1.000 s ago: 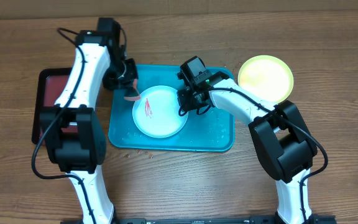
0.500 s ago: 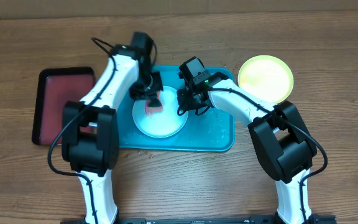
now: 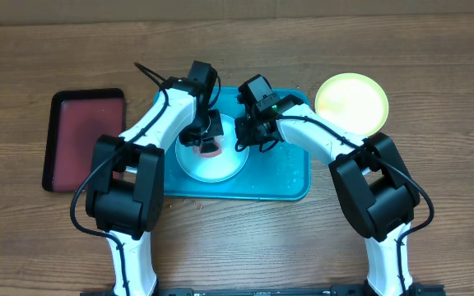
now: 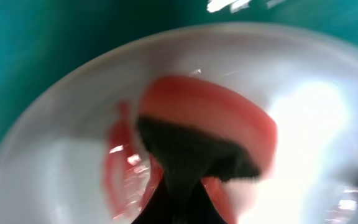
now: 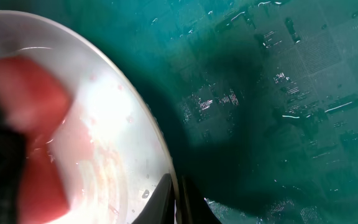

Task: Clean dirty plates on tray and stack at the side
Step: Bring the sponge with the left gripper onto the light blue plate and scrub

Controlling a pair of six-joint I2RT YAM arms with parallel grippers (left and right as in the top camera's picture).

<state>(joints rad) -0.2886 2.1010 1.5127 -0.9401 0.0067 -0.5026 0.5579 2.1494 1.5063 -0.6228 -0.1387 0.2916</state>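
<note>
While left tool (image 3: 207, 145) pinches red sponge (image 4: 210, 118) on white plate (image 3: 220, 169), right tool (image 3: 242, 140) clamps its rim | step: scrubbing | next: sweep sponge over red streak (image 4: 112, 171), left of frame.

- Bench (image 3: 434, 74): brown wood w/ grain running left-right; fills nearly the whole overhead view.
- Surface: matte, w/ darker streaks and lighter bands across the boards; tone approx. the same on both sides.
- Far edge: pale tan strip (image 3: 303, 6) along the top of the overhead view, poss. cardboard or a wall base; too little shows to tell.
- Near edge: thin dark bar (image 3: 262, 291) at bottom centre.
- Light: even, from above; shadows on the wood are soft and short.
</note>
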